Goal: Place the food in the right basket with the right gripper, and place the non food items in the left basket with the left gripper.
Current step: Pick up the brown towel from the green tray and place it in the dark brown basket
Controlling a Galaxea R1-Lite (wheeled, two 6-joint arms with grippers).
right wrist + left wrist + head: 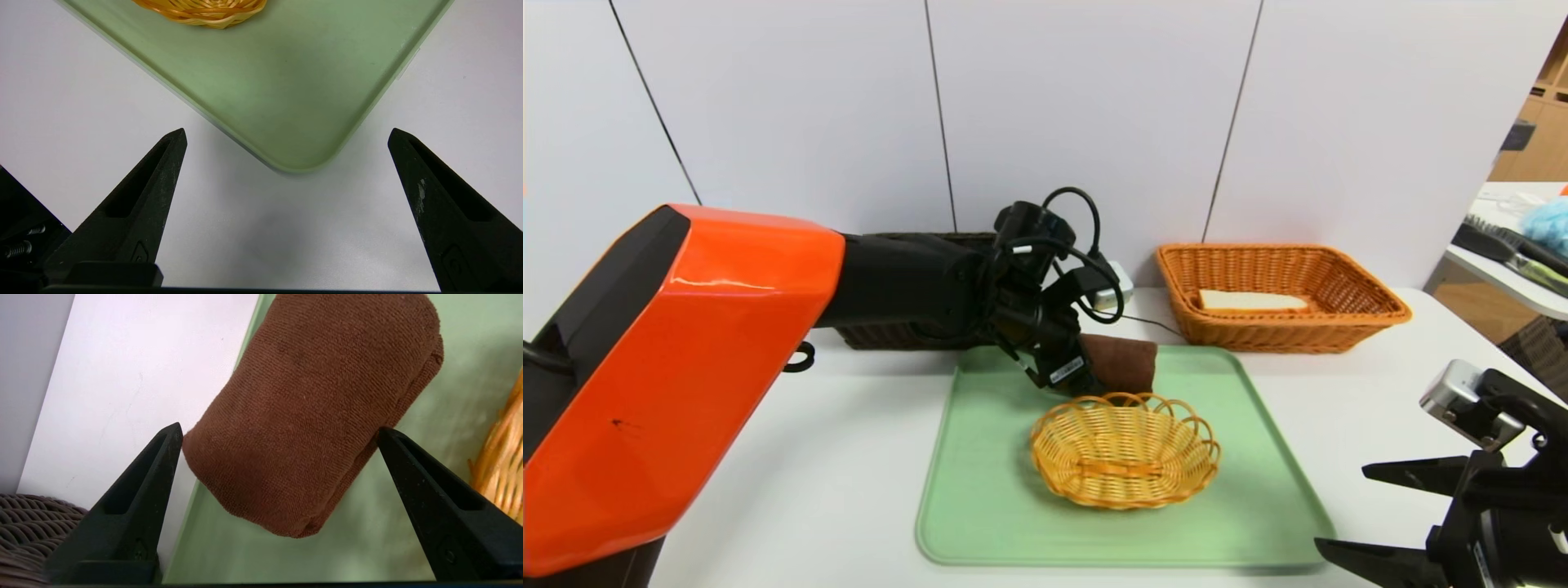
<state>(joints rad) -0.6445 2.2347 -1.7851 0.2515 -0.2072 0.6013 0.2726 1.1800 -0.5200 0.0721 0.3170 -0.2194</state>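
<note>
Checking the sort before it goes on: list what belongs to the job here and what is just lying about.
Part of the job:
- brown rolled towel, between the open left pincer
- dark left basket
- orange right basket holding a bread slice
- right pincer, open, idle
- green tray

Lying about:
- small yellow wicker basket

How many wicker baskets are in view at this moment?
3. An orange basket at the table's back right holds bread. A dark basket sits back left, mostly hidden behind the left arm. A small yellow basket sits on the green tray.
</note>
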